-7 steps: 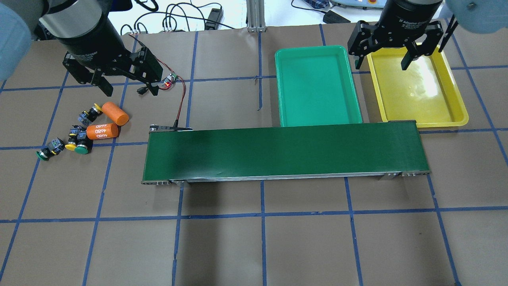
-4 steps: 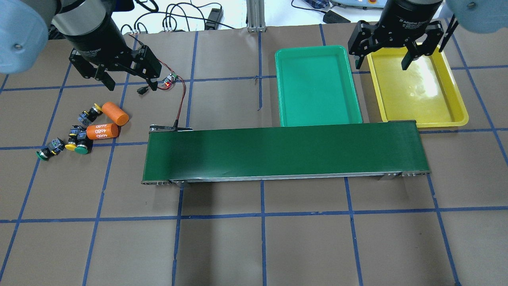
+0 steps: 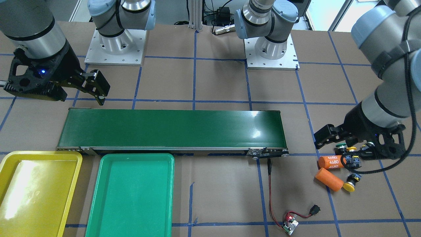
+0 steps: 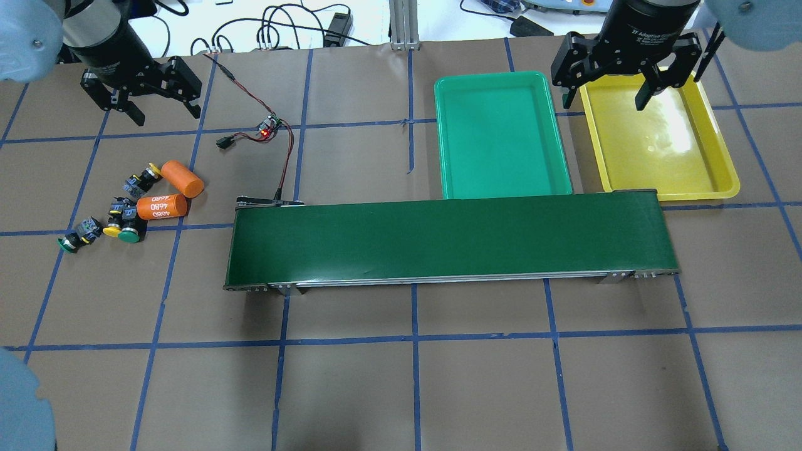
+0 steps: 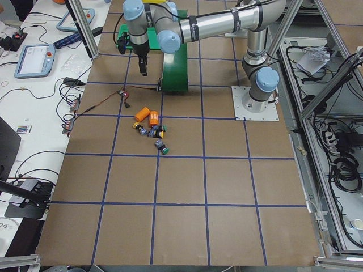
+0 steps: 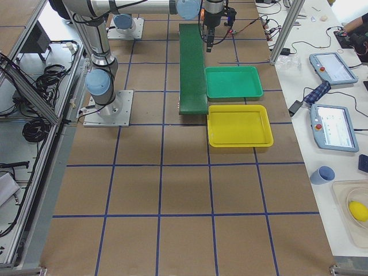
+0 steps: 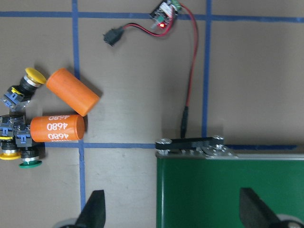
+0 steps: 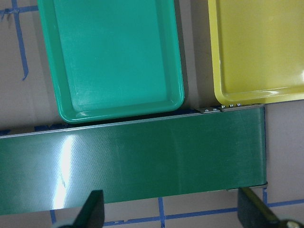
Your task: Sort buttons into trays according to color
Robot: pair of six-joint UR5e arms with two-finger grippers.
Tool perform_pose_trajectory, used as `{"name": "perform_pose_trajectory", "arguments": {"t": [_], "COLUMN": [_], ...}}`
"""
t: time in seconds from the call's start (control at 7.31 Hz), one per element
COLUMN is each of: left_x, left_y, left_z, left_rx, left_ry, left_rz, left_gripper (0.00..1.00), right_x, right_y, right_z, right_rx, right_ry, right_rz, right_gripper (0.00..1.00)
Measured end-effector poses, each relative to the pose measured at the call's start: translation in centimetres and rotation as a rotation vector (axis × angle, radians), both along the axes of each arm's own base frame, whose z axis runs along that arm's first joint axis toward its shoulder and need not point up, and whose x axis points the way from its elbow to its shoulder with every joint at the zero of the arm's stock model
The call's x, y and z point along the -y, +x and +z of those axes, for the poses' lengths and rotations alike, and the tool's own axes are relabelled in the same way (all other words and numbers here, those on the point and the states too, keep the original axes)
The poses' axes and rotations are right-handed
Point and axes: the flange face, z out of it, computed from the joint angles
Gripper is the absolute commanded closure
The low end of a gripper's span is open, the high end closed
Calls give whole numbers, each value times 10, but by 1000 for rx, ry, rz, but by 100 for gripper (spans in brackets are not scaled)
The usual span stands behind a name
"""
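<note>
Since a second ago the left gripper (image 4: 165, 115) has swung off to its own left, clear of the small circuit board (image 4: 269, 123) that its finger nearly covered, while the right gripper (image 4: 603, 100) has held its place. The left gripper's fingers stand wide apart and grip nothing. All four buttons lie unheld on the table (image 4: 401, 388), on the robot's side of this gripper and apart from it. In its wrist view they sit at the far left edge, beyond its left-hand finger (image 7: 95, 211). Nearest the gripper is one yellow button (image 4: 144, 177), just beside the end of an orange cylinder (image 4: 182, 178). Farther toward the robot, a second yellow button (image 4: 113, 229) and a green button (image 4: 129, 236) lie side by side at the end of the cylinder marked 4680 (image 4: 161, 207). The other green button (image 4: 66, 243) lies a little apart on their outer side. On the gripper's inner side runs the dark green conveyor belt (image 4: 448, 241), whose corner shows between its fingers in the wrist view. The right gripper is likewise spread wide and holds nothing. Its wrist view looks down on the belt's other end, with the green tray (image 4: 501, 138) and the yellow tray (image 4: 664, 144) side by side just beyond it.
</note>
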Motion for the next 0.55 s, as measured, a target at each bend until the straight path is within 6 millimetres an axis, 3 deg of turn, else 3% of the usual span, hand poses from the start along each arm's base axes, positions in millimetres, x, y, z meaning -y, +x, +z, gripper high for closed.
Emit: {"name": "perform_pose_trajectory", "arguments": {"t": [0.14,0.27,0.55], "left_x": [19,34,43], "left_y": [29,45,56], "left_z": [-39,-81,-139], "left_rx": [-2,-3,-5], "left_ry": [10,27,72], "left_rz": [27,46,64], "left_gripper": [0,0,0], "right_x": [0,0,0], "right_y": [0,0,1], "right_z": [0,1,1], "right_rx": [0,0,0], "right_ry": [-1,-1,-2], "right_rz": [0,1,1], "right_gripper": [0,0,0]}}
